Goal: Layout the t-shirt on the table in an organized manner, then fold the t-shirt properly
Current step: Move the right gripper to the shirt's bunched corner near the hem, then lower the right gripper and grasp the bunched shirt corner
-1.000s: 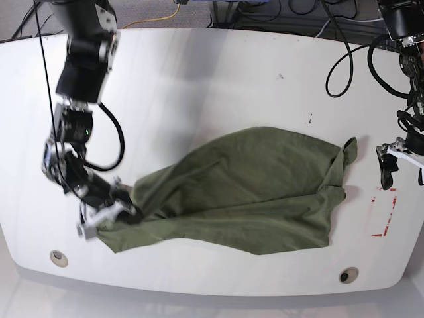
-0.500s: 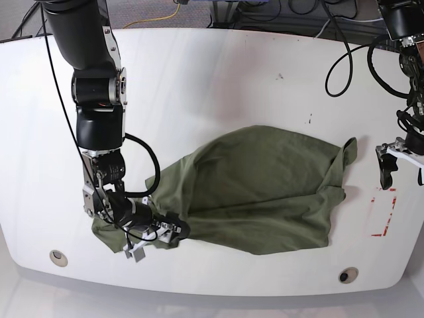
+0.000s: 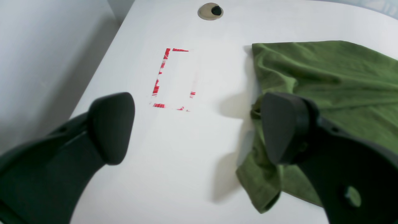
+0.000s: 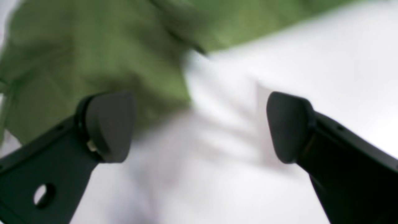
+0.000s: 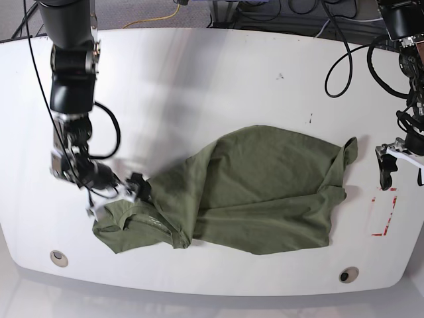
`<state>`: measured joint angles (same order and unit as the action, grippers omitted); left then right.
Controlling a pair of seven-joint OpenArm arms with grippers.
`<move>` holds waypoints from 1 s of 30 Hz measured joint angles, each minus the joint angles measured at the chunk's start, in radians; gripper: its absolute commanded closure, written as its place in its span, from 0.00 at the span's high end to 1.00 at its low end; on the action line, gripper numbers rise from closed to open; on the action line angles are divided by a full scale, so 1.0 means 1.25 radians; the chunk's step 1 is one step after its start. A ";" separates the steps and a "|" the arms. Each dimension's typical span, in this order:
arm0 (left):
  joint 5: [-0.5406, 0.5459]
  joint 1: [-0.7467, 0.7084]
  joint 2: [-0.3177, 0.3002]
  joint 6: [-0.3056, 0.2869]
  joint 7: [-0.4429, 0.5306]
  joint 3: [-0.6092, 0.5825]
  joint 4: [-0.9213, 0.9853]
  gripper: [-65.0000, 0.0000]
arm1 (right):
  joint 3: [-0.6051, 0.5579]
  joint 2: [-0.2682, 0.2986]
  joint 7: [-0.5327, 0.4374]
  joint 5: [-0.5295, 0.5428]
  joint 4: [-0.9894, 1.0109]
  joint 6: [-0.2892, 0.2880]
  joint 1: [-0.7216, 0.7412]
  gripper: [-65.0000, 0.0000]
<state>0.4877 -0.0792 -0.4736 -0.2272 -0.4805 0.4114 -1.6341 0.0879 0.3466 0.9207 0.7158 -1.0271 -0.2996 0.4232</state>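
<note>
A: Between the right fingers point(image 4: 110, 126), what is there?

B: Nothing. They stand wide apart over bare white tabletop point(image 4: 236, 146), and the t-shirt point(image 4: 93, 53) lies past the tips, toward the left one; that view is blurred. The right gripper point(image 5: 112, 199) sits low at the near left part of the base view, its arm dropping from the far left corner and bending down to the cloth's bunched end.

A: And the left fingers point(image 3: 112, 126)?

B: Also spread wide and holding nothing. The left gripper point(image 5: 397, 165) hangs off the shirt's right end near the tabletop's right edge, its arm coming down from the far right corner. In its wrist view one finger stands in front of the shirt's rumpled edge, the other over bare surface just short of the red dashed rectangle point(image 3: 174, 79), with a grommet hole point(image 3: 210, 11) beyond.

A: How does the shirt lie?

B: Long axis across the tabletop, left to right in the base view. The right part is spread fairly flat, a flap turned up at its far right corner; the left end is folded over on itself and wrinkled, just beside the right gripper.
</note>
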 measured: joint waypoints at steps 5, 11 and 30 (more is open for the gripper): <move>0.000 0.000 0.000 0.002 0.001 0.000 0.000 0.95 | 0.030 0.003 -0.007 0.001 -0.001 -0.101 -0.041 1.00; 0.000 -0.001 0.001 0.002 0.001 0.000 0.000 0.95 | 0.023 -0.009 -0.052 0.005 0.029 -0.187 -0.023 1.00; 0.000 -0.001 0.002 0.002 0.001 0.000 0.000 0.95 | 0.023 -0.071 -0.166 -0.003 0.076 -0.257 -0.010 1.00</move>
<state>0.4877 -0.0803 -0.4717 -0.2245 -0.4793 0.4114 -1.6341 0.1162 0.2573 0.7132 0.7124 -0.9321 -0.6209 0.4110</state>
